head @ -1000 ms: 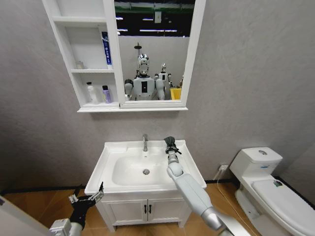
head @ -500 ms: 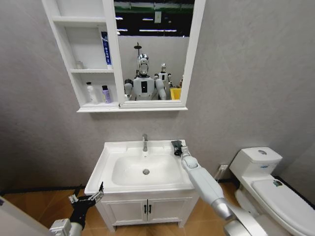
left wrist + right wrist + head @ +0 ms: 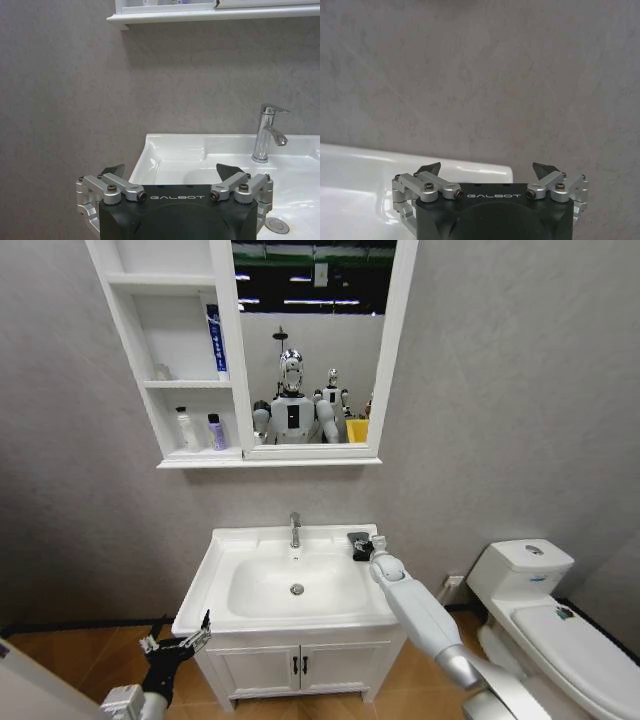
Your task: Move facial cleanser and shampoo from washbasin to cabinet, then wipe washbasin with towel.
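The head camera looks forward and down from well back at the washbasin (image 3: 297, 585) and cabinet (image 3: 250, 350), while both wrist cameras sit low and close, facing the wall at 12 o'clock, sharing the basin's rim.

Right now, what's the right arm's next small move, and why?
Probably lift the right gripper clear of the washbasin. It is open and empty, the towel lies on the back right corner, and two bottles stand in the cabinet. The left gripper is parked low, open.
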Controlling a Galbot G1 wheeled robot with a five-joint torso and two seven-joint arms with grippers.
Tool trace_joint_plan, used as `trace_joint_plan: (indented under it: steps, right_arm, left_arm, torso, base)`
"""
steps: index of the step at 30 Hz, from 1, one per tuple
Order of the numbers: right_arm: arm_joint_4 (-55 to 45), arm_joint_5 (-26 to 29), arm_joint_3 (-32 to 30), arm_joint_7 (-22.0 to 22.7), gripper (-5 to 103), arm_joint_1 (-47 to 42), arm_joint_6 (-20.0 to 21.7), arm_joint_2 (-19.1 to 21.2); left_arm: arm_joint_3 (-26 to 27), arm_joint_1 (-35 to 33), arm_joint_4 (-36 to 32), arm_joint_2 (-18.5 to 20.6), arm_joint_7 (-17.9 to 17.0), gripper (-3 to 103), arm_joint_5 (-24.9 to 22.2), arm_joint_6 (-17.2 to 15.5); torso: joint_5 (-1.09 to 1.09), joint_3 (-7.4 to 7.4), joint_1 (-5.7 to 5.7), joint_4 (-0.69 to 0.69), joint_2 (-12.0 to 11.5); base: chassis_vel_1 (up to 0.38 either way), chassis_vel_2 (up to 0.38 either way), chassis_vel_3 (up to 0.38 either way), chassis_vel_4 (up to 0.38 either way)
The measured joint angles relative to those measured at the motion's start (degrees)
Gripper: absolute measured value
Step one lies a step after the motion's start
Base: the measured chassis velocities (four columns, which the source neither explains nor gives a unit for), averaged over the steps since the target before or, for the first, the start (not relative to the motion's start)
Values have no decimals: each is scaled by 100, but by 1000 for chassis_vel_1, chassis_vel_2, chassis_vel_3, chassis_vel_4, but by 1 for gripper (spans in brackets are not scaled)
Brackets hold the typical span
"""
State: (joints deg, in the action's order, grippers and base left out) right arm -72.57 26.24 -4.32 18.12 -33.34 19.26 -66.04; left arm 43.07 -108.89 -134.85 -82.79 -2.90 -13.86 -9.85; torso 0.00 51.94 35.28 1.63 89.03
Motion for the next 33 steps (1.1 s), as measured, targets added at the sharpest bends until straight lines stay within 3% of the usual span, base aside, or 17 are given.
trace_joint_plan:
  steps: [3, 7, 11, 12, 14, 18, 19, 23, 33]
  right_arm:
    - [-1348, 591, -93, 488, 100, -481, 454, 707]
    - [-2280, 777, -283, 694, 100, -1004, 546, 1045]
    - [-3638, 724, -861, 749, 100, -2284, 579, 1354]
    - [-5085, -101, -1546, 821, 100, -4073, 262, 1130]
    - [-5555, -693, -1805, 766, 100, -4678, 215, 823]
    - [-5980, -1258, -1910, 699, 100, -5278, 194, 363]
    - [-6241, -1563, -1911, 657, 100, -5683, 170, -22]
    - [-6482, -2025, -1831, 528, 100, -6200, -34, -491]
    - [-6566, -2365, -1658, 406, 100, -6429, -302, -653]
  left_arm:
    - [-1, 0, 1, 0, 1, 100, 0, 0]
    - [0, 0, 0, 0, -1, 100, 0, 0]
    - [1, 0, 1, 0, -1, 100, 0, -1]
    - [0, 0, 0, 0, 0, 100, 0, -1]
    - [0, 0, 1, 1, 0, 100, 0, -1]
    - [1, 0, 0, 1, -1, 100, 0, -1]
    - [1, 0, 0, 1, 0, 100, 0, -1]
    - [0, 0, 0, 1, 0, 100, 0, 0]
    - [0, 0, 0, 1, 0, 100, 0, 0]
  torso:
    - [0, 0, -1, 6, 0]
    - [-1, -1, 0, 4, 0]
    - [2, -1, -1, 5, 1]
    - [1, -1, -2, 3, 1]
    - [-1, -1, -2, 4, 1]
    - [0, 0, -2, 2, 1]
    - [0, 0, -1, 3, 1]
    - [-2, 0, 0, 4, 1]
    - [-2, 0, -1, 2, 0]
  base:
    - [0, 0, 0, 0]
    - [0, 0, 0, 0]
    - [0, 0, 0, 0]
    - [0, 0, 0, 0]
    - [0, 0, 0, 0]
    - [0, 0, 0, 0]
    - [0, 0, 0, 0]
    - [16, -6, -12, 18]
    - [107, -155, -101, 165]
